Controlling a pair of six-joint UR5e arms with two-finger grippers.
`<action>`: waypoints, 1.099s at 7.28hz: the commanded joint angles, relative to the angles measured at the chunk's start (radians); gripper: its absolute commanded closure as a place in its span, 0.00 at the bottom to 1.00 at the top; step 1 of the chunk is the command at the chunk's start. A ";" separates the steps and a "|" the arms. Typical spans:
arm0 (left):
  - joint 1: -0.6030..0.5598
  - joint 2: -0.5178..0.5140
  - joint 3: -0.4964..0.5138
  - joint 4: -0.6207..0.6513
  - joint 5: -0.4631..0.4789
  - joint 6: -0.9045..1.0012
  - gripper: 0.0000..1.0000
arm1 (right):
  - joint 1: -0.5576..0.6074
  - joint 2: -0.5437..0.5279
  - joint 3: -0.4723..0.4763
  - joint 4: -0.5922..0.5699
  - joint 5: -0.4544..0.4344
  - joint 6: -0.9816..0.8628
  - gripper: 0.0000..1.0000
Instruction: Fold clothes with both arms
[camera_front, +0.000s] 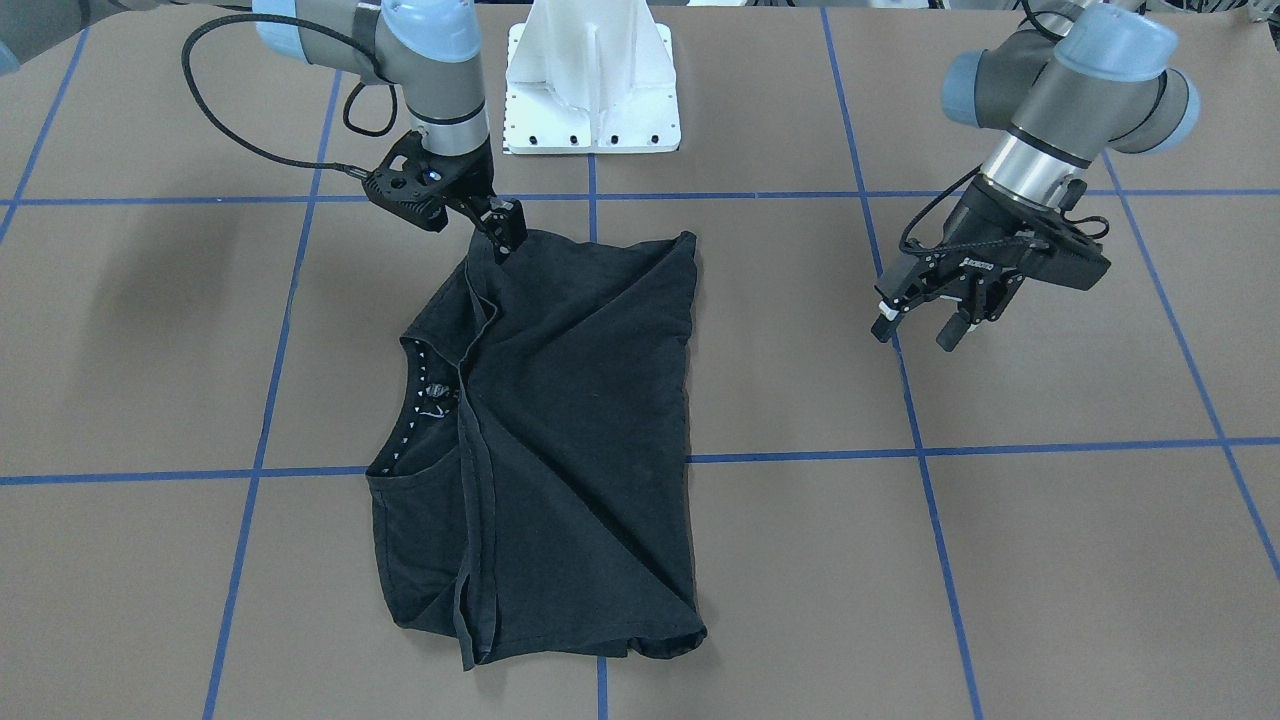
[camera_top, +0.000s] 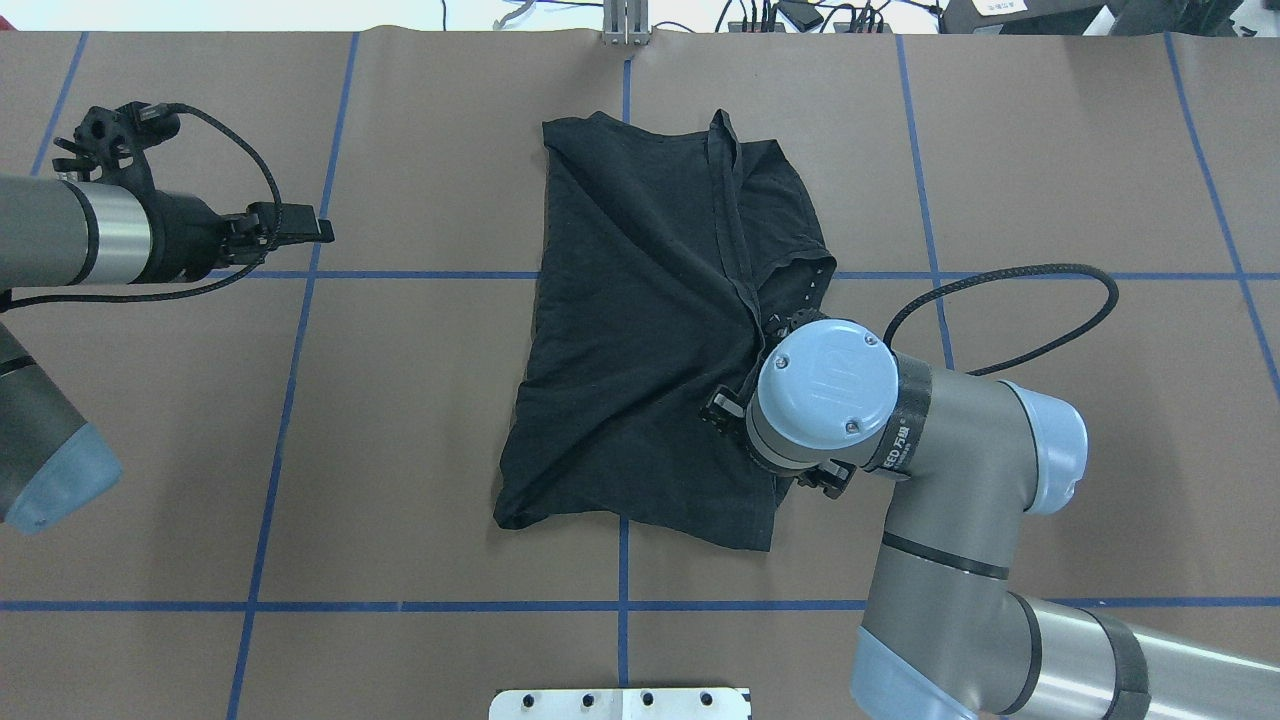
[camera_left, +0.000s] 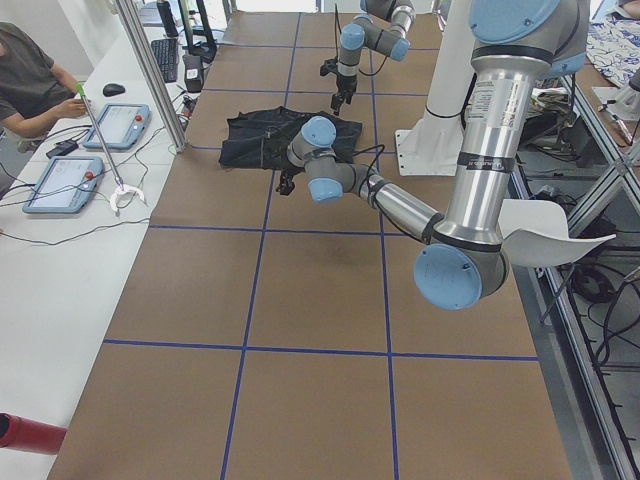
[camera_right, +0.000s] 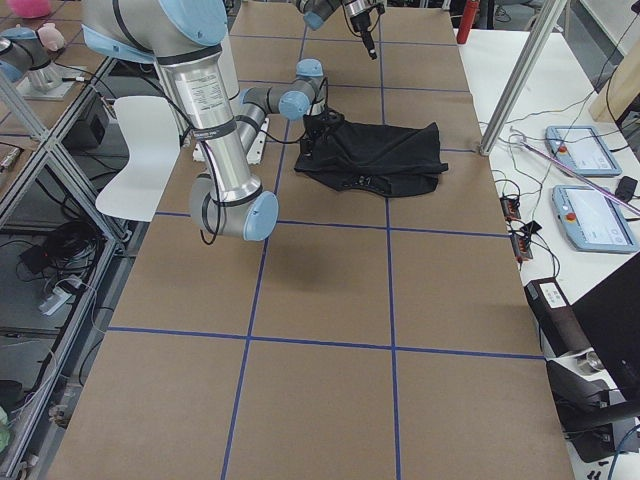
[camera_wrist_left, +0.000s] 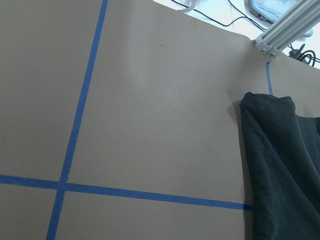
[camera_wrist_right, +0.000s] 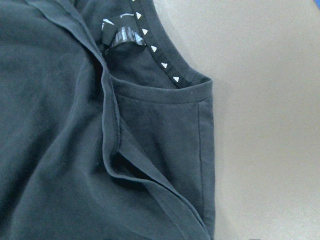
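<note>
On the brown table (camera_front: 800, 350), near the white pedestal (camera_front: 592, 80): black T-shirt (camera_front: 560, 430), folded over, collar showing. Right gripper (camera_front: 503, 232) at the shirt's corner nearest the pedestal, fingers spread; not pinching cloth. Left gripper (camera_front: 920, 325) well apart from the shirt, fingers spread, holding nothing.

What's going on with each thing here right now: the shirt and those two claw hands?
T-shirt: lying on the table, partly folded, collar showing, all of it resting on the table.
Right gripper: at the shirt's corner, open.
Left gripper: open, empty, hanging above bare table away from the shirt.
Table: covered in brown paper with blue tape lines.
</note>
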 joint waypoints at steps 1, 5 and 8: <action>0.000 0.000 -0.005 -0.002 -0.012 0.000 0.01 | 0.004 -0.018 -0.033 0.125 -0.058 0.273 0.00; 0.000 0.000 -0.025 -0.002 -0.020 -0.002 0.01 | 0.005 -0.007 -0.032 0.121 -0.072 0.240 0.00; 0.000 0.002 -0.063 -0.002 -0.021 -0.031 0.01 | -0.004 -0.006 -0.030 0.117 -0.086 0.216 0.00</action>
